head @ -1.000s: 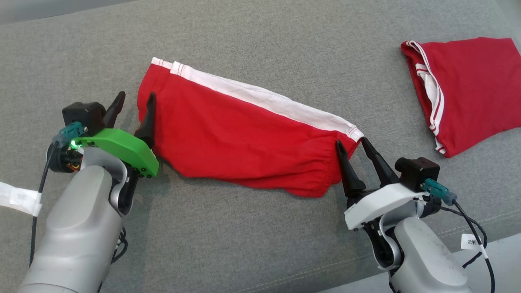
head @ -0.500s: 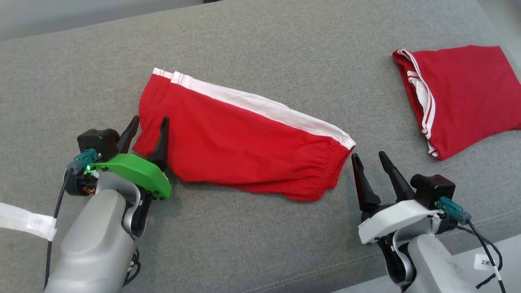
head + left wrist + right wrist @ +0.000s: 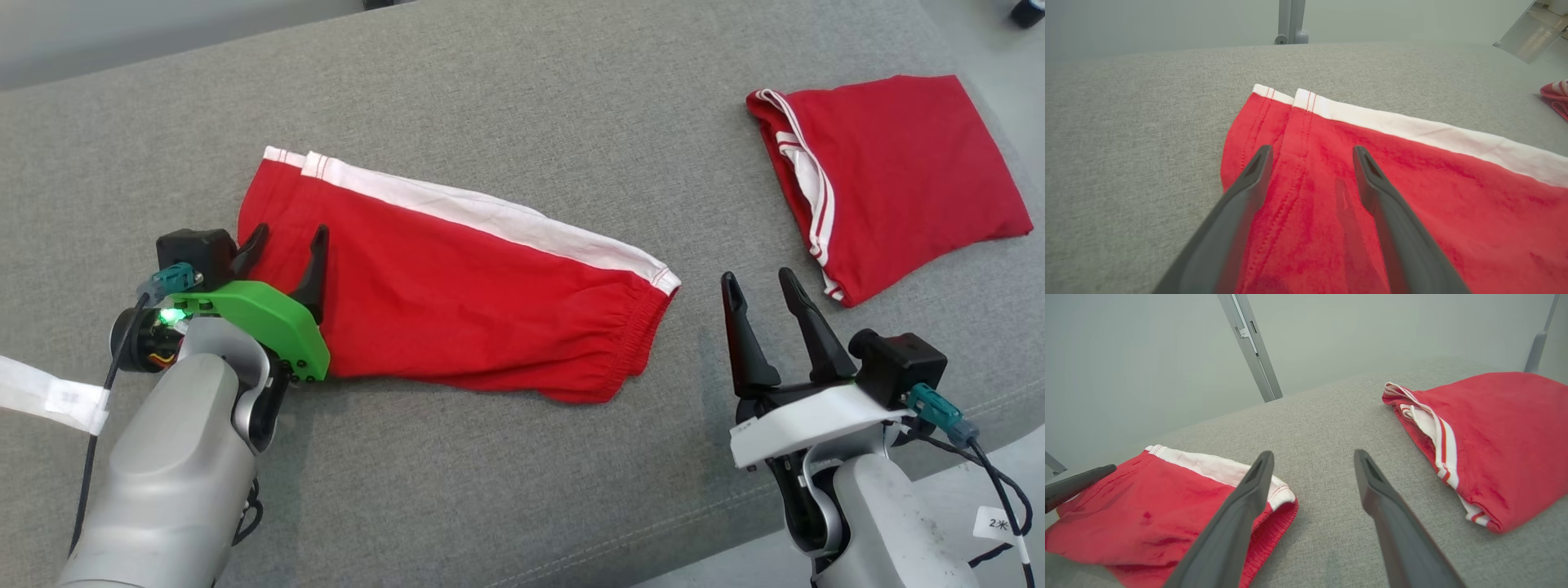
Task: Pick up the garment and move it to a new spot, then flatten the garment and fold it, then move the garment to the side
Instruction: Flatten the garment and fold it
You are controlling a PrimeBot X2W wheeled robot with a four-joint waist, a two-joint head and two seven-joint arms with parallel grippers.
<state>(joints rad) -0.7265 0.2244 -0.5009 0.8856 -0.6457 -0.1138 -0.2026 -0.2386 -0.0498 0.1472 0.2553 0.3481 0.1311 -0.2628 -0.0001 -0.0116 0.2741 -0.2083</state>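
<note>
Across the grey padded surface [image 3: 522, 90], the red garment [image 3: 465, 286] lies flat at centre-left.
Its long axis runs from far left to near right in the head view. The stitched leg hems point left, the gathered waistband points right, and the white stripe lies along the far edge. The left gripper [image 3: 291, 230] hangs over the hem end, fingers spread wide and empty. The right gripper [image 3: 756, 275], equally wide and empty, sits over bare surface between the waistband and a second red garment [image 3: 898, 171].
</note>
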